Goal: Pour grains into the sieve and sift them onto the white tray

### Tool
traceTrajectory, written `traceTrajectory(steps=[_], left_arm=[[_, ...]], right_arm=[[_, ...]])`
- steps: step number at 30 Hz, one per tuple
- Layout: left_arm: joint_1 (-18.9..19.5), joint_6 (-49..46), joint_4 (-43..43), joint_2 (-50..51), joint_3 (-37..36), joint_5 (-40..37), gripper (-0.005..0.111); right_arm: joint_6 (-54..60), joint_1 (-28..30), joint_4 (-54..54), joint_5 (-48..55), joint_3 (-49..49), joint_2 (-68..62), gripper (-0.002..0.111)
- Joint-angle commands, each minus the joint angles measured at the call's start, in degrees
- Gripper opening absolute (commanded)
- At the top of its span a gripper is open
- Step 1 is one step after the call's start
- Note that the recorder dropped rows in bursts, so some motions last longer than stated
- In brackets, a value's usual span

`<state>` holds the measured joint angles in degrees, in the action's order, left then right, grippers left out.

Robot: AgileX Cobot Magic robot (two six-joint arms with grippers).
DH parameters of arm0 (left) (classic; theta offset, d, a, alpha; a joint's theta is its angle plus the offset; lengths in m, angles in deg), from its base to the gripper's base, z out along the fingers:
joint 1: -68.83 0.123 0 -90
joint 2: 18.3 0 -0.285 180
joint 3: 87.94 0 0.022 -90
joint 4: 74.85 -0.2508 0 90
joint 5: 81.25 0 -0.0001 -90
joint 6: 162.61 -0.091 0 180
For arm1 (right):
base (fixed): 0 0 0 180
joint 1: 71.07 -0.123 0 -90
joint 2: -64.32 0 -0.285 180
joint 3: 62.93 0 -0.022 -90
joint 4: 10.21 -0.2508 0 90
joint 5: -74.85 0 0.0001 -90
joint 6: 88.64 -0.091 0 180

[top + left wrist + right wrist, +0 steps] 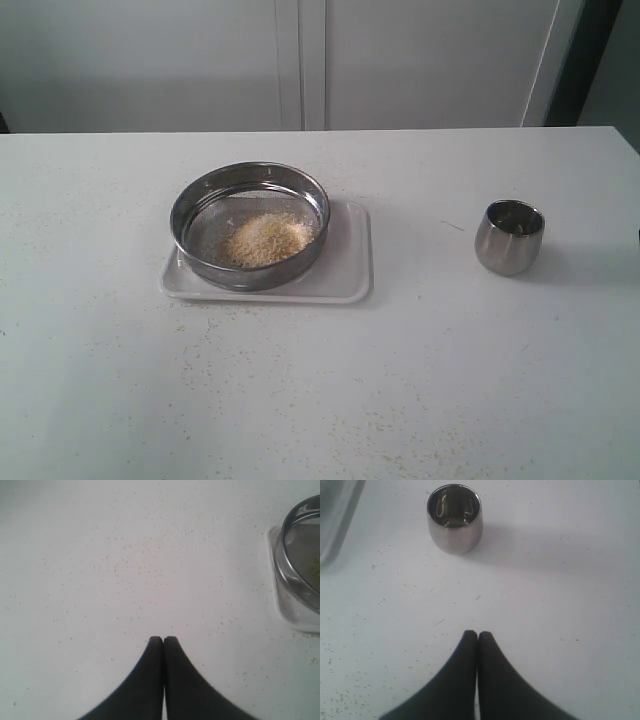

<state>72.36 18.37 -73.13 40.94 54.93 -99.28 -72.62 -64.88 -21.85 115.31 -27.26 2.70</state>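
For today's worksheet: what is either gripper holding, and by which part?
Nothing. The left gripper and right gripper are both shut and empty.

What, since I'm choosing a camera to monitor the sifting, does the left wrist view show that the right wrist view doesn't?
Only the left wrist view: part of the sieve resting on the white tray, some grains inside it, and the shut left claw. Only the right wrist view: the upright steel cup and the shut right claw; a blurred edge in one corner is too unclear to name. Both: the white table dotted with stray specks, and a claw holding nothing.
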Motion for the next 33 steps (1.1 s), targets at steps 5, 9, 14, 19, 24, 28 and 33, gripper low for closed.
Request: traceTrajectory(steps=[5,9,14,19,24,28,33], left_arm=[[-0.31,-0.12,1.72,9.04,7.07,-5.67,0.000],[-0.31,-0.12,2.98,13.33,10.01,-7.52,0.000],[-0.31,-0.12,4.39,16.44,11.96,-8.06,0.000],[-0.31,0.59,4.53,16.44,11.96,-6.50,0.000],[-0.31,0.59,8.80,16.72,12.27,-2.55,0.000],[-0.71,0.59,9.55,19.84,16.29,-5.14,0.000],[-3.98,0.37,9.55,26.04,22.51,-9.58,0.000]], right_arm=[[0.54,0.24,-0.25,-0.21,0.25,0.25,0.000],[0.54,0.24,-0.25,-0.21,0.25,0.25,0.000],[0.54,0.24,-0.25,-0.21,0.25,0.25,0.000],[-0.34,0.24,-0.25,-0.21,0.25,0.25,0.000],[-0.34,0.24,-0.25,-0.21,0.25,0.25,0.000],[-0.34,0.24,-0.25,-0.21,0.25,0.25,0.000],[-0.34,0.24,-0.25,-0.21,0.25,0.25,0.000]])
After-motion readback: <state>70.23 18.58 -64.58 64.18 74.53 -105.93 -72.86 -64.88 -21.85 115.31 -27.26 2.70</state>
